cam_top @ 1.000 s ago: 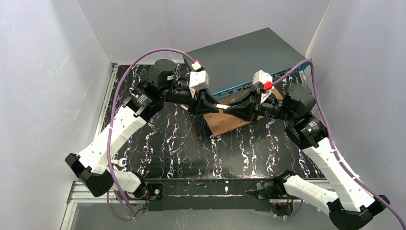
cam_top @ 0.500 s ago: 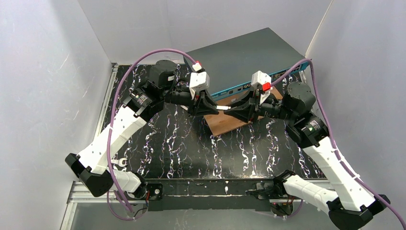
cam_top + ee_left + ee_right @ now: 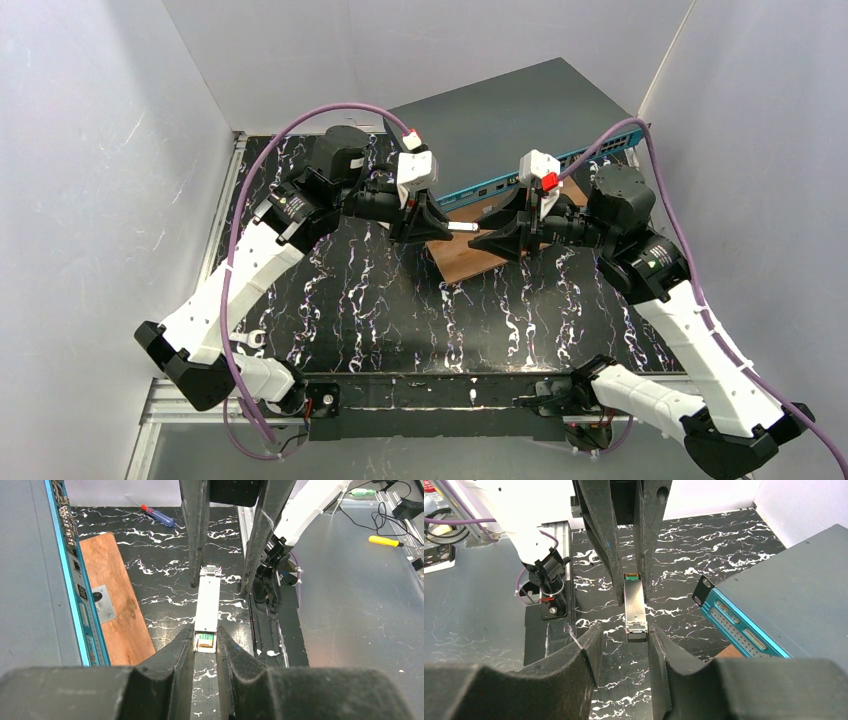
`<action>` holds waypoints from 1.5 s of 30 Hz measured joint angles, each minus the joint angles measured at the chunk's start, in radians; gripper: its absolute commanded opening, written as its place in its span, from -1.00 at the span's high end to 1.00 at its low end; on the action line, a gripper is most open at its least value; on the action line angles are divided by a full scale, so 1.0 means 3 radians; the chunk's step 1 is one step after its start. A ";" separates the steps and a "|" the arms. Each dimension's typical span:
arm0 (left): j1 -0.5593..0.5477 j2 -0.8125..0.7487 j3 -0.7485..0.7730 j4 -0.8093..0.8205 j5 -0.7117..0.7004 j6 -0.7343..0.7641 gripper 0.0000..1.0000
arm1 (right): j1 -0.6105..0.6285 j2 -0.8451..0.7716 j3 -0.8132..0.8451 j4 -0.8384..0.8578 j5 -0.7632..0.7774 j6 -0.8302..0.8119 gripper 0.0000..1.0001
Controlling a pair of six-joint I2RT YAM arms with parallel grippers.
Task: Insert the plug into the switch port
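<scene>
- The left gripper [image 3: 205, 636] is clamped tight on one end of the plug [image 3: 206, 605], a slim silver-white metal module held level above the black marbled table [image 3: 380, 300].
- Seen from the left wrist, its two dark fingers [image 3: 180, 650] press the plug's sides, with the green-and-gold contact edge showing right at the pinch.
- The right gripper [image 3: 625, 631] faces it from the other side, jaws parted and holding nothing. The plug's latch end sits between its fingers [image 3: 589, 647], with a gap visible on one side only.
- From overhead, the two grippers meet tip to tip in the middle of the table, with the plug [image 3: 462, 228] bridging them — gripped by the left one only.
- The switch [image 3: 520, 115], a wide grey box with a teal front strip of sockets, lies at the back of the table, angled toward the right rear corner.
- The plug hangs in front of that teal face and apart from it, in none of the sockets.
- A brown wooden board [image 3: 470, 255] lies flat on the table against the switch's front, just below the meeting grippers.
- A screwdriver [image 3: 156, 515] with a red and blue handle lies on the table beyond — well clear of both arms.
</scene>
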 measured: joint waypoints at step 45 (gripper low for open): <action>0.0019 -0.0155 -0.0229 -0.0303 -0.1637 -0.0148 -0.16 | 0.0000 -0.0192 -0.0229 -0.0558 0.1663 -0.0122 0.97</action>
